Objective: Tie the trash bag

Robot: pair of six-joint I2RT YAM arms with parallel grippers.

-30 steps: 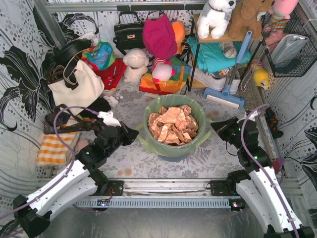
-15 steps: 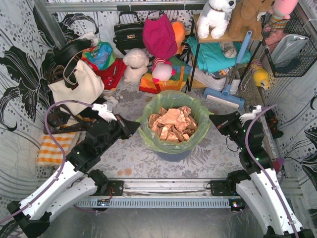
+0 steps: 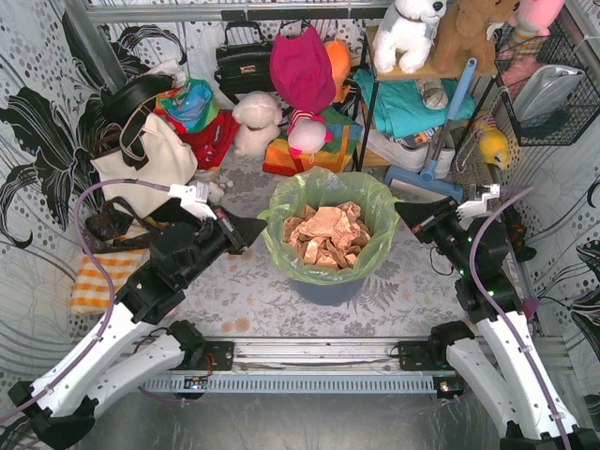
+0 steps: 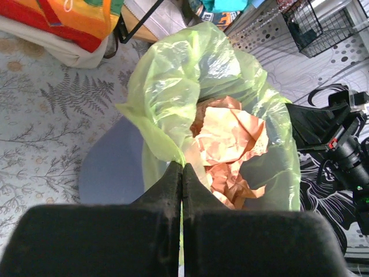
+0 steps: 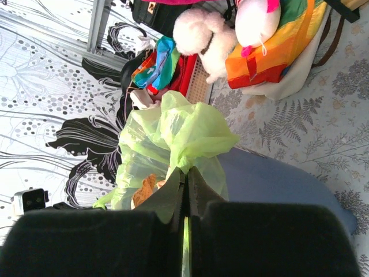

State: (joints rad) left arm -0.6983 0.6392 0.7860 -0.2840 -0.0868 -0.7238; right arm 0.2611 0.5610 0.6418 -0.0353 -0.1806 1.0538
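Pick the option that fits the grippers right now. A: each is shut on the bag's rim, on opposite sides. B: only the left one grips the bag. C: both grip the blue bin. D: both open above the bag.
A: the wrist views show the left gripper and right gripper closed, pinching green plastic of the trash bag.

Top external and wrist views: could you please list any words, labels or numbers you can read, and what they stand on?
None: no legible text shows in any view. The trash bag and the blue-grey bin carry no visible print.
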